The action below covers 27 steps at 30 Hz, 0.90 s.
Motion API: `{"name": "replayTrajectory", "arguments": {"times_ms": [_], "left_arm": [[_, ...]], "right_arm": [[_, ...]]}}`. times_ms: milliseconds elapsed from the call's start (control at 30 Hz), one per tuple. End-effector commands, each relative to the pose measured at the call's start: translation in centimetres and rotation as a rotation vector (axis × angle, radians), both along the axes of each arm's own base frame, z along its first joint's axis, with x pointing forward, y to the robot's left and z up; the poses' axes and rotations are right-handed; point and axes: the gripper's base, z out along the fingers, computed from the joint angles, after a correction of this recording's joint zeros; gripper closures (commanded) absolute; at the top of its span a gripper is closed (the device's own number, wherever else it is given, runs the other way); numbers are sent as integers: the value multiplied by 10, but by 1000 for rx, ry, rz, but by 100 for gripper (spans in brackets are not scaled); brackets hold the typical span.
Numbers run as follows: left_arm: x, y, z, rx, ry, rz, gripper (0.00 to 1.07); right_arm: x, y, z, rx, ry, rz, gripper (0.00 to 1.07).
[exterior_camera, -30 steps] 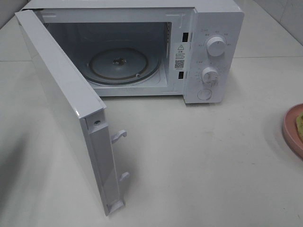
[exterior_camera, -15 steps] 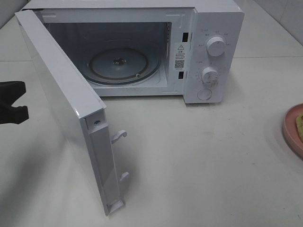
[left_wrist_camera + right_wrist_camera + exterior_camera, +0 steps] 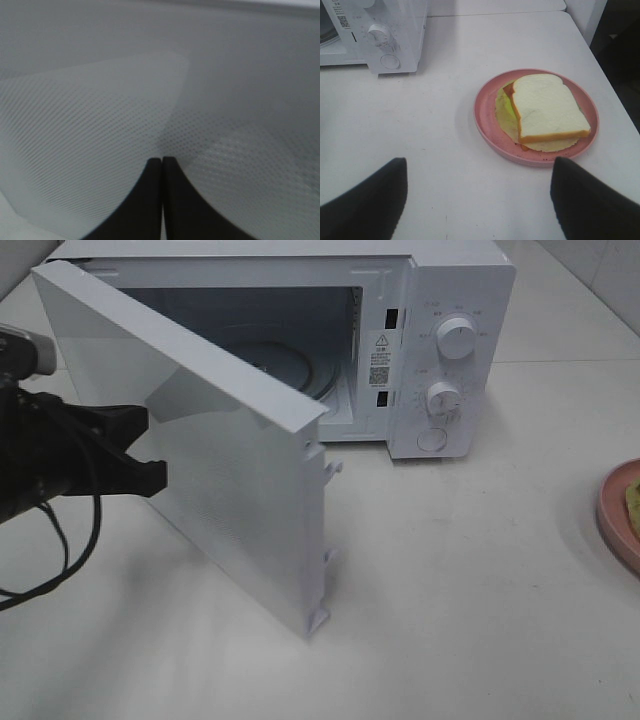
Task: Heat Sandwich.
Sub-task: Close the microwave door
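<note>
Pressing my left tool (image 3: 140, 445), its tips brought together with nothing between them, against the outer face of the microwave door (image 3: 235, 475), I have the door standing partly ajar, its free edge out over the bench (image 3: 450, 590) in front of the oven. My judgement is that the job is nearly done: the sandwich (image 3: 547, 110) lies on the pink plate (image 3: 487, 125) at the right edge of the bench, well apart from the microwave (image 3: 440, 350), and the glass turntable (image 3: 322, 375) inside shows only as a sliver past the door, so I cannot tell what it carries. Left to do, as I read it: push the door the rest of the way shut. My right tool (image 3: 477, 200) hangs with its fingers wide apart and clamped on nothing, near the plate on the side away from the microwave. The bench between plate and oven is bare. The door at this angle screens much of the opening, and its latch hooks (image 3: 330, 468) jut from the free edge. The plate's rim sits close to the bench's right edge, so a clumsy nudge there could tip it off.
</note>
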Motion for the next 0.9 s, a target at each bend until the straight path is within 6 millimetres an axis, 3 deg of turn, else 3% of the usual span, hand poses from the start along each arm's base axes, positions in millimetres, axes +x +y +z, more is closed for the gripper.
{"name": "replayTrajectory", "arguments": {"times_ms": [33,200,467,900], "left_arm": [[8,-22,1,-8,-13,9,106],[14,-39,2,-12,-19,-4,106],[37,-88,2,-24,-44,-7,106],[70,-132,-1,-50,-41,-3,106]], "right_arm": [[-4,0,-1,7,-22,-7,31],[-4,0,-1,7,-22,-7,31],[-4,0,-1,7,-22,-7,31],[-4,0,-1,7,-22,-7,31]]}}
